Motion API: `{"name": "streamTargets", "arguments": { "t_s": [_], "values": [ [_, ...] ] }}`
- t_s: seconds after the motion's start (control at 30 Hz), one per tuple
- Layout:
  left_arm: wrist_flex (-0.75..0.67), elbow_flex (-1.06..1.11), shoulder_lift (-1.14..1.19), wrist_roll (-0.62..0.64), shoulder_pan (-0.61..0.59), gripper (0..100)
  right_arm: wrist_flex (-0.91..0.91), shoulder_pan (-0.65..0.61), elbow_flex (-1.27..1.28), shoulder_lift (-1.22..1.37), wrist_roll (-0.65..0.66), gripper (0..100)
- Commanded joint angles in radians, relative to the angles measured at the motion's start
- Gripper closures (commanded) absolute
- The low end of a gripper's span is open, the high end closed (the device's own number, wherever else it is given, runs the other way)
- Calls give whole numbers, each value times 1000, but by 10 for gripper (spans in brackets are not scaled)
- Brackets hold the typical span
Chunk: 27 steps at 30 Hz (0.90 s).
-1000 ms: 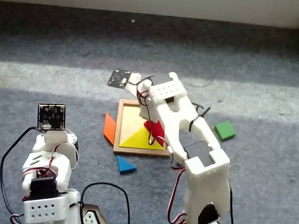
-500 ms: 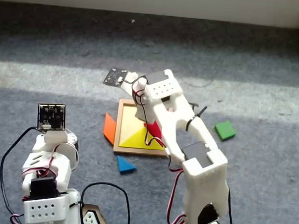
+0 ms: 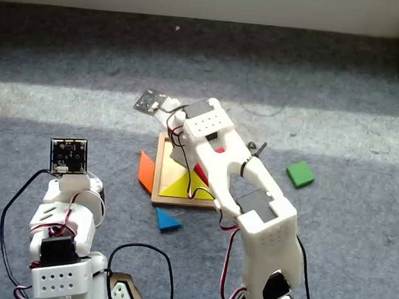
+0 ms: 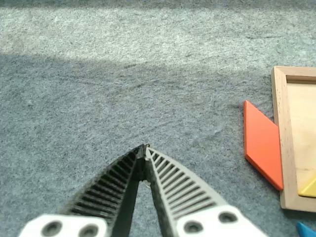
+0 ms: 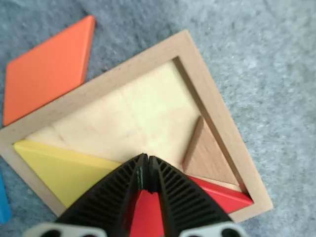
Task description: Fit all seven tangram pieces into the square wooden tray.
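Observation:
The square wooden tray [image 5: 212,103] holds a yellow triangle [image 5: 64,168], a red triangle [image 5: 222,195] and a plain wooden triangle [image 5: 210,158]. My right gripper [image 5: 147,160] hangs shut just above the tray's middle, with red showing between its fingers lower down. In the high view the right arm [image 3: 213,143] stretches over the tray [image 3: 160,181]. An orange parallelogram [image 3: 145,171] lies against the tray's left rim. A blue triangle [image 3: 166,219] sits in front of the tray and a green square [image 3: 300,174] to its right. My left gripper [image 4: 144,150] is shut over bare carpet, left of the orange parallelogram [image 4: 261,143].
Everything rests on grey carpet. The left arm [image 3: 64,216] is folded back at the near left. A sunlit band of carpet runs behind the tray, and a pale wall edge lines the far side.
The right arm has swung left and slightly back over the tray, covering more of the red triangle. The left arm has not moved.

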Motion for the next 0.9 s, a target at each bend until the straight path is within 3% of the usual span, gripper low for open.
{"name": "streamTargets", "arguments": {
  "t_s": [0.0, 0.33, 0.43, 0.6, 0.87],
  "values": [
    [-3, -7, -7, 3, -4, 995, 99, 27, -10, -16, 63, 991],
    [-3, -7, -7, 3, -4, 995, 122, 53, -82, -21, 75, 991],
    [-3, -7, -7, 3, -2, 995, 110, 51, -124, -21, -6, 991],
    [-3, -7, -7, 3, -2, 995, -8, 42, -150, -15, -87, 991],
    [-3, -7, -7, 3, -2, 995, -160, 19, -65, 53, -94, 991]
  ]
}}
